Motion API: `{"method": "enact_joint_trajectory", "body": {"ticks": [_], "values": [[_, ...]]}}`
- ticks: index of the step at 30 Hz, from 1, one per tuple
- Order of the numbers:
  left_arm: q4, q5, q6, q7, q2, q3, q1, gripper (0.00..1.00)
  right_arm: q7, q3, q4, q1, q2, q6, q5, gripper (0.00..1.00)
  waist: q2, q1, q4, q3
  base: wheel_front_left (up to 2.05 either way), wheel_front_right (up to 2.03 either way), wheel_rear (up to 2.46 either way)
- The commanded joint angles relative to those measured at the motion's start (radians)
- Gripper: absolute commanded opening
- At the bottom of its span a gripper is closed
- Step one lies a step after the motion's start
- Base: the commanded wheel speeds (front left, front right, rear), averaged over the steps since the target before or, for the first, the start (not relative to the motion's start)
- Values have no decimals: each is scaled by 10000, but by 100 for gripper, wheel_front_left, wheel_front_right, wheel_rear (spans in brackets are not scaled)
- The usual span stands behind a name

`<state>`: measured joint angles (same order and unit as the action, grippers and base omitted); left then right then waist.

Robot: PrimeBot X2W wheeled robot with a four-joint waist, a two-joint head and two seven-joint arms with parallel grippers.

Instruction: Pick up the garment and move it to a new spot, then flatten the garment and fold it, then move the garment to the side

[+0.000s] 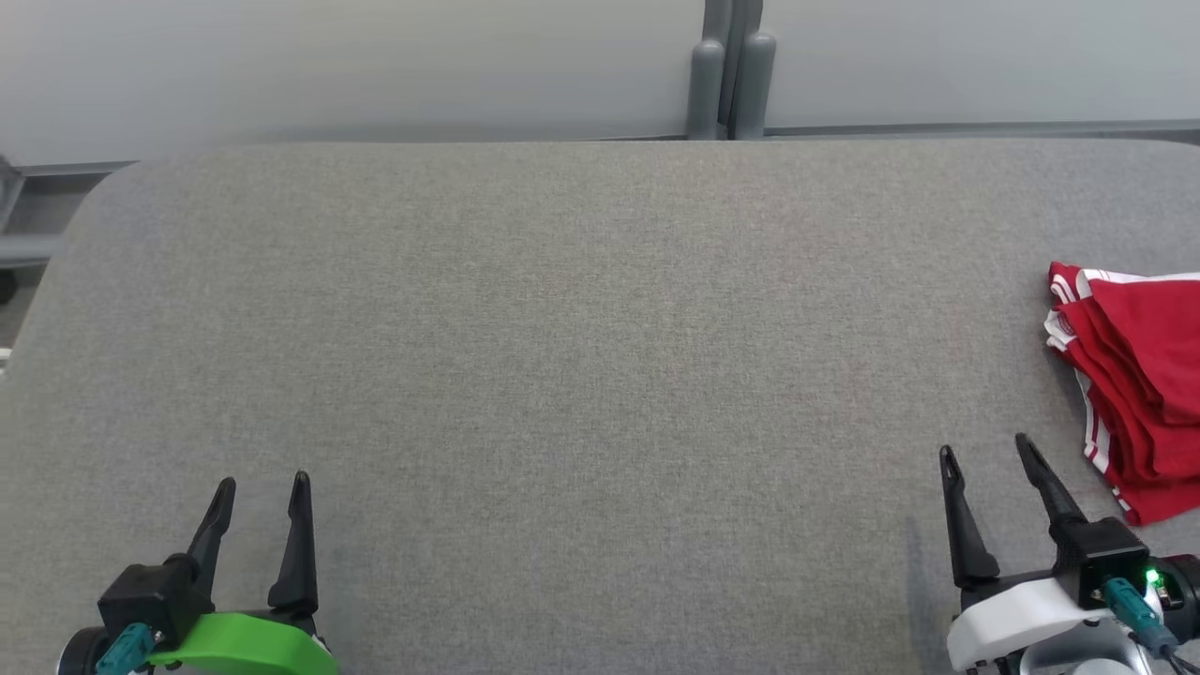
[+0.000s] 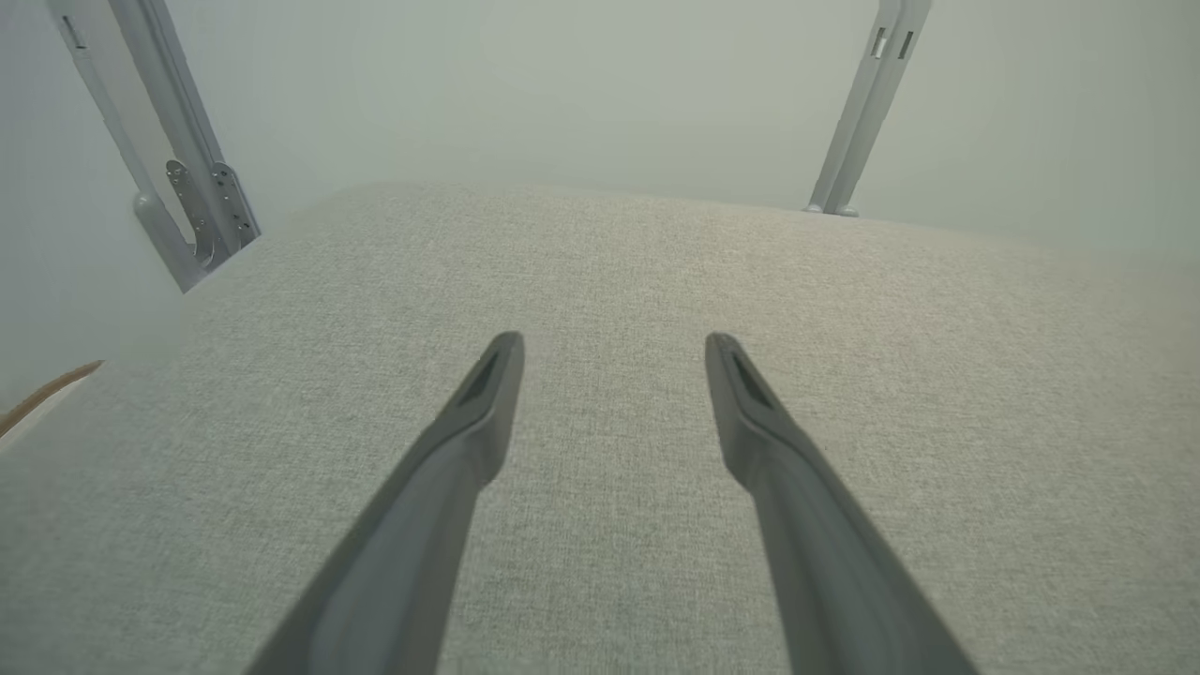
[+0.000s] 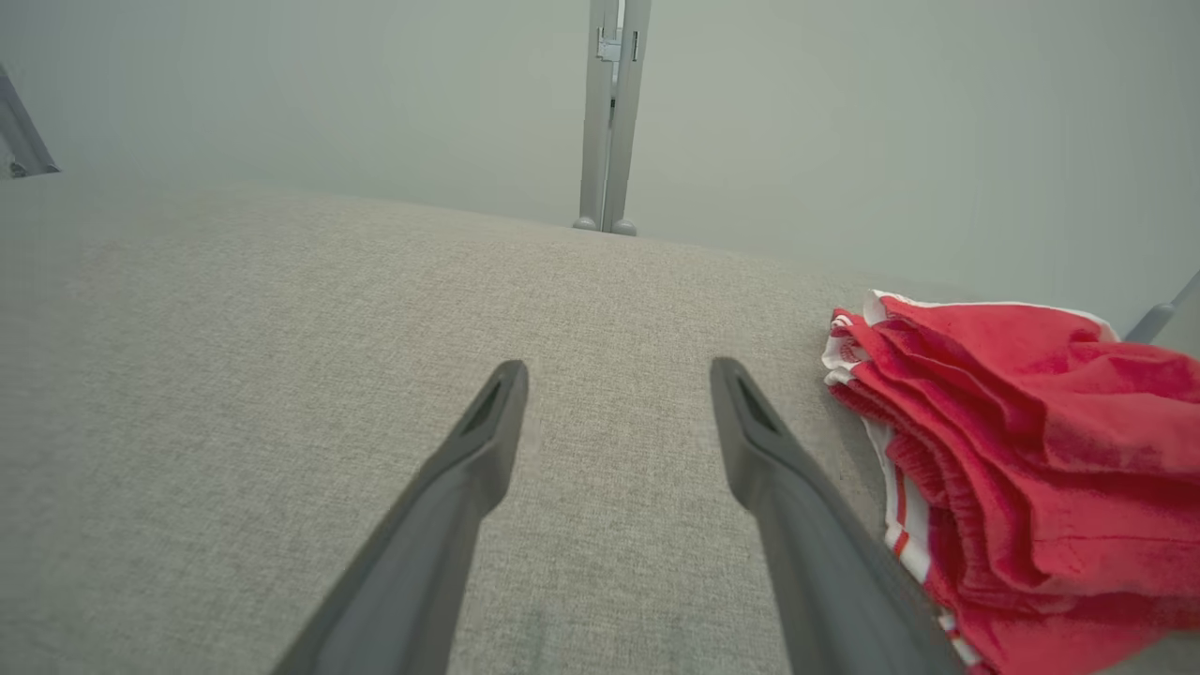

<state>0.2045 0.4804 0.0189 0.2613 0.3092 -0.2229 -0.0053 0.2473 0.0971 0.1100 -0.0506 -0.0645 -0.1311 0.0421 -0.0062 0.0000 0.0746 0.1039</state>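
A red garment (image 1: 1139, 375) with white stripes lies folded in a bundle at the right edge of the grey table (image 1: 581, 356). In the right wrist view the garment (image 3: 1022, 459) sits just right of my fingers, apart from them. My right gripper (image 1: 984, 448) stands open near the front right, a short way left of the bundle, with nothing between its fingers. My left gripper (image 1: 263, 480) is open at the front left, far from the garment. The left gripper (image 2: 614, 342) hangs over bare fabric.
The table is padded in grey cloth with rounded far corners. Grey posts (image 1: 731, 70) stand behind its far edge, and a metal frame (image 2: 187, 206) rises at the far left corner. A pale wall lies beyond.
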Motion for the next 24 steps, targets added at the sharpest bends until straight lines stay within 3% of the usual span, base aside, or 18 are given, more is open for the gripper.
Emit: {"method": "enact_joint_trajectory", "body": {"ticks": [1, 7, 24], "values": [[46, -106, -19, 42, -64, 124, 184, 100, 85, -25, 45, -103, 4, 7, 126, 100, 62, 0, 279, -321, 0, 0, 0], [192, -382, -268, 45, -463, 665, 479, 100, 178, 128, 132, -242, 112, 7, 681, 100, 62, 0, 328, -650, 0, 0, 0], [639, -1105, -910, 38, -1095, 1276, 714, 100, 187, 871, 210, -565, 127, 7, 243, 100, 62, 0, 127, -1099, 0, 0, 0]]}}
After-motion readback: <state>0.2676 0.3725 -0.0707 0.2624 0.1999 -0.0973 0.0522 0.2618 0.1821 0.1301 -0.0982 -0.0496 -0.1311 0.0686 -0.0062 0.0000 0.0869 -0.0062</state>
